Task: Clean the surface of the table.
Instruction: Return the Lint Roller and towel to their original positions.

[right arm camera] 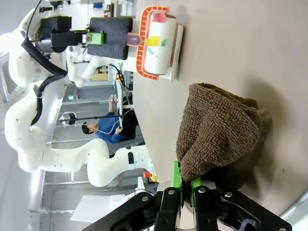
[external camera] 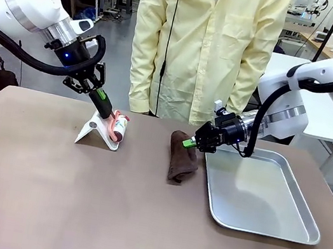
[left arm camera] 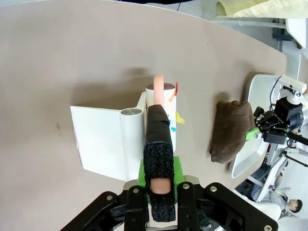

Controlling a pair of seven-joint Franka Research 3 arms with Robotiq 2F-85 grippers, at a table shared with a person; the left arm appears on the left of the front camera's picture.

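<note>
Notably, right fingers (external camera: pixel 187 143) pinch brown cloth (external camera: pixel 182 157) resting on counter (external camera: pixel 76 199); left fingers (external camera: pixel 106 106) clamp what looks like a lint roller's handle (external camera: pixel 113 120), farther left.

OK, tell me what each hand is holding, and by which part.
Left hand is shut on the lint roller by its handle. Right hand is shut on the brown cloth, pinching its upper edge nearest the tray.
</note>
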